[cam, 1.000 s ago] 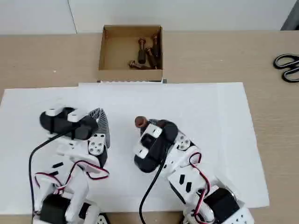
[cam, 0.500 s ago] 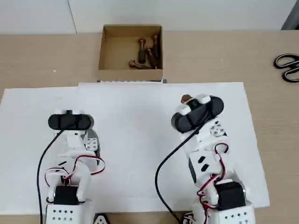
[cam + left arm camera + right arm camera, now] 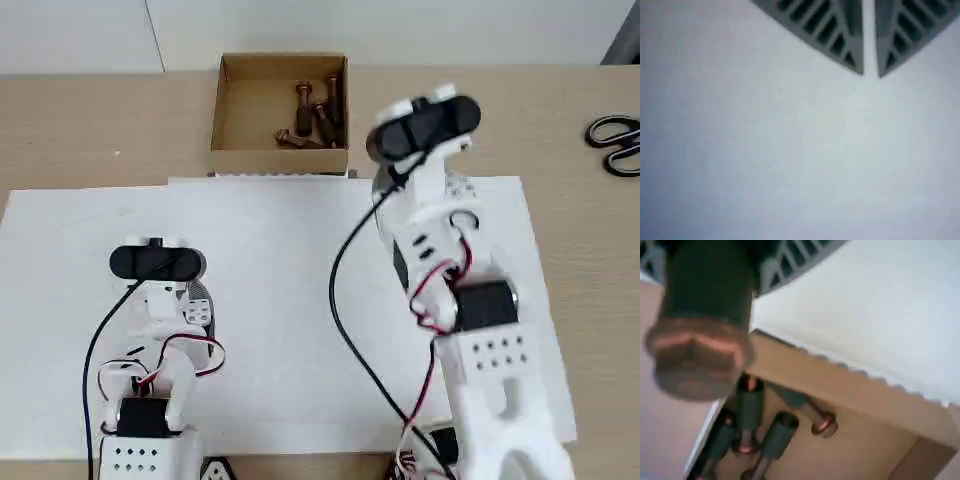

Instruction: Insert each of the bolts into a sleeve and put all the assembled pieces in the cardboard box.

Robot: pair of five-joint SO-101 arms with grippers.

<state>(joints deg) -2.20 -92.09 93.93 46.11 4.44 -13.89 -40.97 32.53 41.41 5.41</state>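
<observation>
The cardboard box [image 3: 280, 100] stands at the far edge of the table, and several assembled bolts [image 3: 315, 110] lie in its right half. My right arm [image 3: 423, 128] stretches out to the box's near right corner. In the right wrist view my right gripper [image 3: 710, 270] is shut on a dark sleeve [image 3: 710, 285] with a copper bolt head [image 3: 697, 357] sticking out of it. It hangs still outside the box, just to the right of that corner. My left gripper [image 3: 870, 74] is shut and holds nothing, low over the paper, on the left arm [image 3: 157, 262].
A large white paper sheet [image 3: 290, 300] covers the wooden table in front of the box. Black scissors [image 3: 612, 140] lie at the far right edge. A black cable [image 3: 345, 300] trails from the right arm across the paper.
My right arm has swung from the middle of the paper out to the box, carrying the bolt and sleeve. The left arm has drawn back and straightened on the left.
</observation>
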